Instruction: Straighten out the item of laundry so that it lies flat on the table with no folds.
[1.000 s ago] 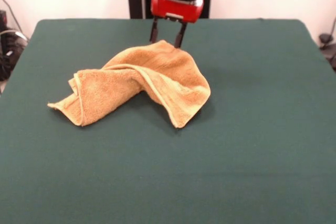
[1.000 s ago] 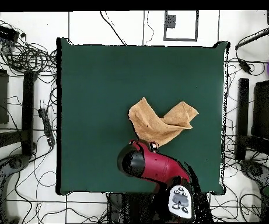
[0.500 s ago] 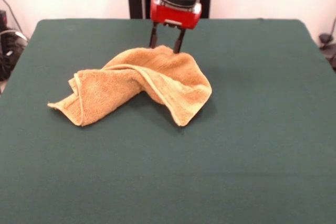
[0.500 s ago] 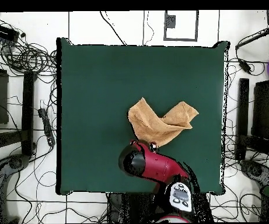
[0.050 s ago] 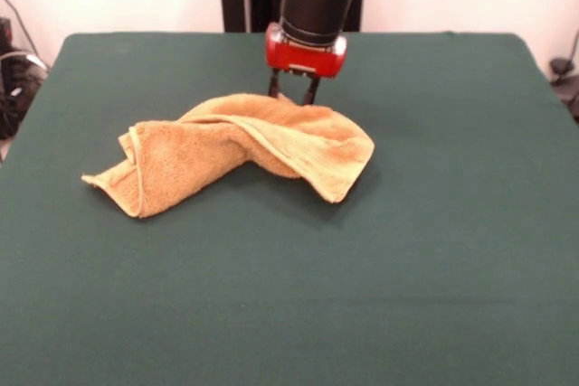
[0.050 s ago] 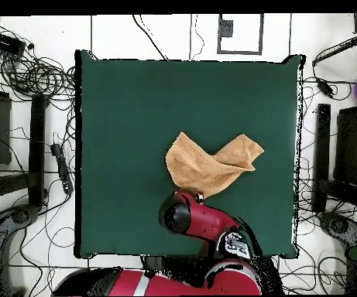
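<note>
The item of laundry (image 5: 226,146) is a golden-tan towel, crumpled on the green table (image 5: 434,223) with a thick fold running across its middle. Its left end lies flat, and its right part is doubled over and slightly tented. My gripper (image 5: 291,92) stands upright at the towel's far edge. The fingers (image 5: 310,89) are sunk behind the cloth, which bunches up between them, and the tips are hidden. In the overhead view the towel (image 6: 208,164) makes a V shape, and the red wrist (image 6: 185,215) covers its edge nearest the base.
Wide green tabletop (image 6: 127,116) surrounds the towel on every side. Cables (image 6: 34,73) and dark equipment lie on the floor beyond the table's edges.
The gripper has come down toward the table. The raised far edge of the towel sank with it, so the right part now lies lower and wider.
</note>
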Motion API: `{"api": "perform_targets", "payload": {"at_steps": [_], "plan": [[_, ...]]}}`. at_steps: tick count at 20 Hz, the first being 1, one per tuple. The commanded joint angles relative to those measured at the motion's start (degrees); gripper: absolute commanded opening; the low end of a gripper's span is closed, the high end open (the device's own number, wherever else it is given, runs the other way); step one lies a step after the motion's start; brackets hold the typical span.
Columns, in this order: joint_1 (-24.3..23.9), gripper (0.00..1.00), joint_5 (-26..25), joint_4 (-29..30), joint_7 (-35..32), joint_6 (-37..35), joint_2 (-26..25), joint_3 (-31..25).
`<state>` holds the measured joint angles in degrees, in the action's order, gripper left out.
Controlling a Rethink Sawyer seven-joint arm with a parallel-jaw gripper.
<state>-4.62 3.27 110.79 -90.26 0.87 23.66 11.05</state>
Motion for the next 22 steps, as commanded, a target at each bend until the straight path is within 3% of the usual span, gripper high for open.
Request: {"api": "perform_targets", "payload": {"at_steps": [1,13,22], "plan": [[1.69,0.00,5.56,0.91,-17.49,3.85,-4.03,-5.74],[1.52,0.00,7.77,2.74,-17.48,1.78,-2.89,-7.10],[10.67,0.00,16.83,12.66,-24.32,-4.16,5.77,-3.06]]}}
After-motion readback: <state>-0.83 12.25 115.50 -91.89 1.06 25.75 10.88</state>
